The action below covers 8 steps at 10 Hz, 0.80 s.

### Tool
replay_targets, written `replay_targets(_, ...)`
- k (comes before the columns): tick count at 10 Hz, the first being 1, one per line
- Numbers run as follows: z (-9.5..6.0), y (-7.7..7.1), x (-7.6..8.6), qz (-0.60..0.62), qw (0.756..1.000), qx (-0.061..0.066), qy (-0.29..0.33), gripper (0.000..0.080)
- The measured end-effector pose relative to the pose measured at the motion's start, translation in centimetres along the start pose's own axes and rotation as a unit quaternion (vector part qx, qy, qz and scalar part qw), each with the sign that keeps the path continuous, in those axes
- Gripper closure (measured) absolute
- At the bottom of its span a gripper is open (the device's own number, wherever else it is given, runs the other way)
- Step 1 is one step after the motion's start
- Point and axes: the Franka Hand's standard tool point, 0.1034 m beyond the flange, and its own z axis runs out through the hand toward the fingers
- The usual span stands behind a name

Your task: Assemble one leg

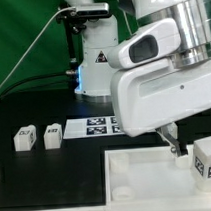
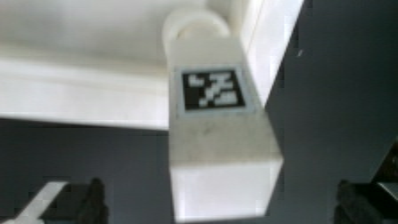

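Observation:
A white leg (image 2: 217,130) with a black-and-white tag lies lengthwise between my two fingers in the wrist view, with a gap on each side. My gripper (image 2: 214,203) is open, one dark finger (image 2: 64,202) on either side of the leg. In the exterior view the gripper (image 1: 178,144) hangs low over the right part of the large white panel (image 1: 143,184), and a tagged leg (image 1: 206,158) stands just to its right. The panel also shows behind the leg in the wrist view (image 2: 80,85).
Two more small tagged legs (image 1: 25,138) (image 1: 52,134) lie on the black table at the exterior view's left. The marker board (image 1: 98,124) lies flat behind the panel, in front of the arm's base (image 1: 94,64).

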Motion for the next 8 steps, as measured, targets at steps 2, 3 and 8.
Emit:
replay_targets(2,1.0,-1.6,-1.5,0.020,0.994,0.013,-0.110,0.0151)
replay_targets(3,1.4,-2.1,-1.6,0.018,0.993,0.014,-0.117,0.0151)
replay_targets(8,1.6,-1.5,-1.1,0.019,0.995,0.008,-0.096,0.0451)
